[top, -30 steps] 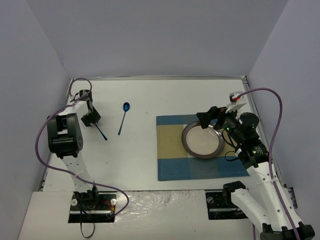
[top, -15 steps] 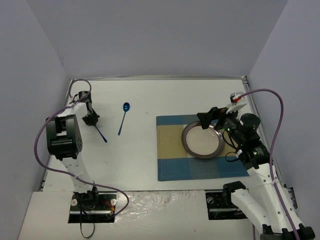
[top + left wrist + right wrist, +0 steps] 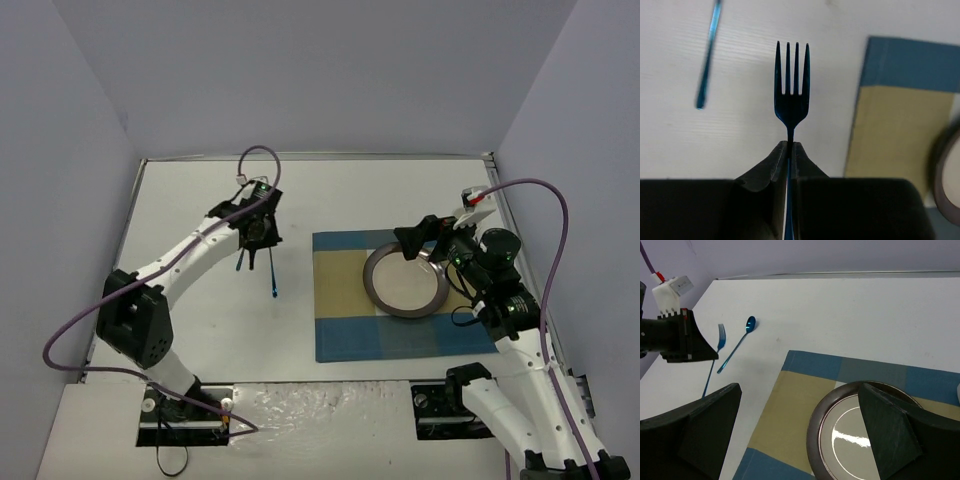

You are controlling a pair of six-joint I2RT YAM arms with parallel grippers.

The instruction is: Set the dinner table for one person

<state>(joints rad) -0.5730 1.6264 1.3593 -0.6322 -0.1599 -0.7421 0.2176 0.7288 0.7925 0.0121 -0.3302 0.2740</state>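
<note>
Left gripper pinched tight just behind the fork's tines: light, stiff, slippery, I'd judge. It hangs over the table, between spoon and placemat. Right gripper gapes wide.

One fork; one spoon; one plate; one checked placemat; one white table.

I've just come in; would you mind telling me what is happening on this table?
The left gripper is shut on the handle of a blue fork, holding it over the dinner table between a blue spoon lying on the white surface and the checked placemat. A plate sits on the placemat, and the right gripper hangs open over its far side, holding nothing. Fork and spoon are not yet set beside the plate.
</note>
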